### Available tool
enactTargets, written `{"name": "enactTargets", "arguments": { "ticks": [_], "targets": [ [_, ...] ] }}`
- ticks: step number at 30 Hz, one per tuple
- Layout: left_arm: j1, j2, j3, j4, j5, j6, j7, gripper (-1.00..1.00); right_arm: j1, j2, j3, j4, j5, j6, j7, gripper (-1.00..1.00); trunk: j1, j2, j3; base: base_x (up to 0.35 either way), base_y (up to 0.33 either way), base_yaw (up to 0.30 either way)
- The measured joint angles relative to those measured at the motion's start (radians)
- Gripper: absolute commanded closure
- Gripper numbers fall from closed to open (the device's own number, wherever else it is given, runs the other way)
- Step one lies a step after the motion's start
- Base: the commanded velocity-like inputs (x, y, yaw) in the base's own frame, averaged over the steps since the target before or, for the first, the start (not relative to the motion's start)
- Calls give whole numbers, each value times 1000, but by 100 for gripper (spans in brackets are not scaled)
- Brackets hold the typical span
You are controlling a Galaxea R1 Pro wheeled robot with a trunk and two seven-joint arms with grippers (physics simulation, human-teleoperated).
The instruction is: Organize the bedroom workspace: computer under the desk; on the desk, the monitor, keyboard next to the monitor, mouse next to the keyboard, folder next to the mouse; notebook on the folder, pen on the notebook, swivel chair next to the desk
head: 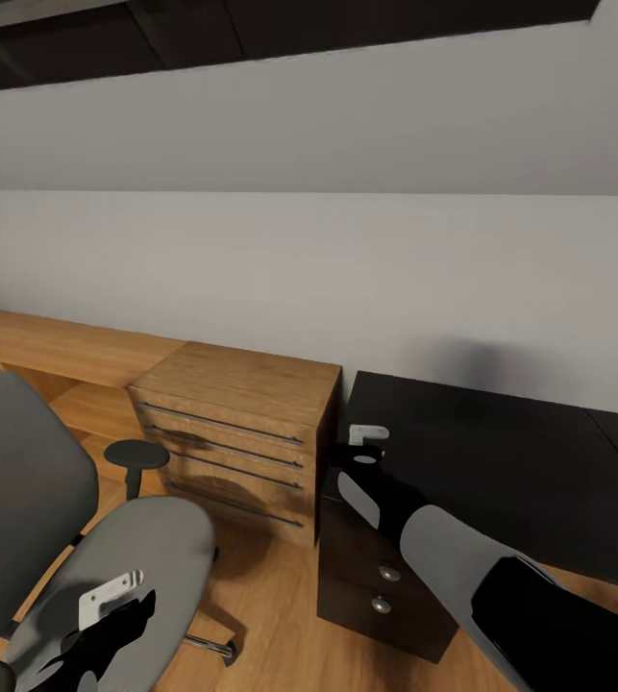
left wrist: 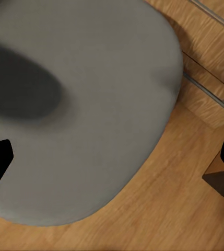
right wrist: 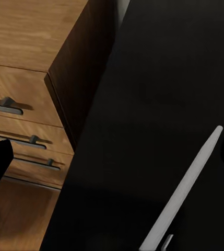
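The left gripper [head: 107, 615], fingers apart, is hovering over the grey upholstered swivel chair [head: 145, 548]. The right gripper [head: 366, 452] is open and empty above the thin white-silver pen [right wrist: 187, 188] on the glossy black desk [head: 510, 461].

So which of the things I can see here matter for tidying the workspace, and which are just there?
Part of the job:
grey upholstered swivel chair
glossy black desk
thin white-silver pen, on the desk top

Just there:
light wooden drawer chest
long wooden bench along the wall
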Motion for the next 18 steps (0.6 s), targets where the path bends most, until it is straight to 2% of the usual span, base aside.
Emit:
{"name": "enactTargets", "arguments": {
  "ticks": [18],
  "targets": [
    [0,-2,-17,-4,1,-2,3,-100,0,0,-1,2,2,19,1,-100,4,-7,-3,0,0,0]
  ]
}}
